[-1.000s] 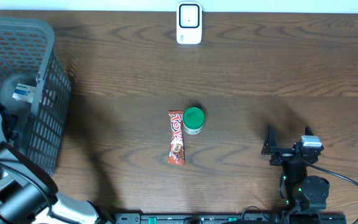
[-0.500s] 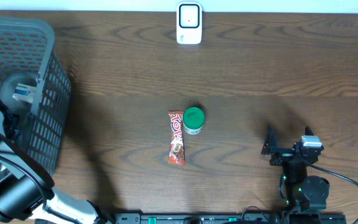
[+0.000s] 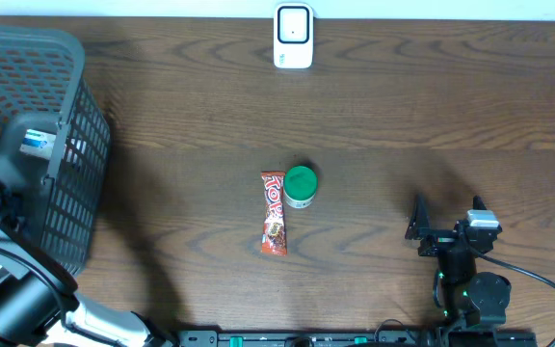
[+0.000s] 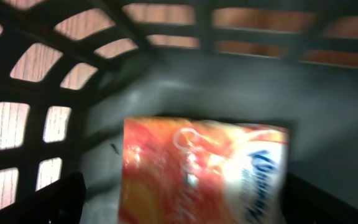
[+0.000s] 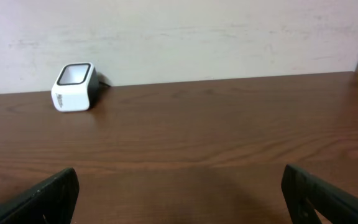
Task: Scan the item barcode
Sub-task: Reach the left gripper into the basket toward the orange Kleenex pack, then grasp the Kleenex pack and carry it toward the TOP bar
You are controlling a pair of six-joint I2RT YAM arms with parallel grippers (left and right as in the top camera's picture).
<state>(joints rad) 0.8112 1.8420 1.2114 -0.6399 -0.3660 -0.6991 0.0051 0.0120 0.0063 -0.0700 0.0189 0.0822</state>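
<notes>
At the near right, the right gripper (image 3: pixel 447 224) is held well above the wooden table (image 3: pixel 432 106), its claw released and holding nothing. At the near left, the left gripper (image 4: pixel 191 196) is down inside the grey basket (image 3: pixel 75 116), claw spread wide with an orange packet (image 4: pixel 197 168) lying on the basket floor just ahead between its fingers. Mid-table, a red candy bar (image 3: pixel 274 214) lies just beside a green-lidded jar (image 3: pixel 300 186), and the white scanner (image 3: pixel 293 36) stands at the far edge.
</notes>
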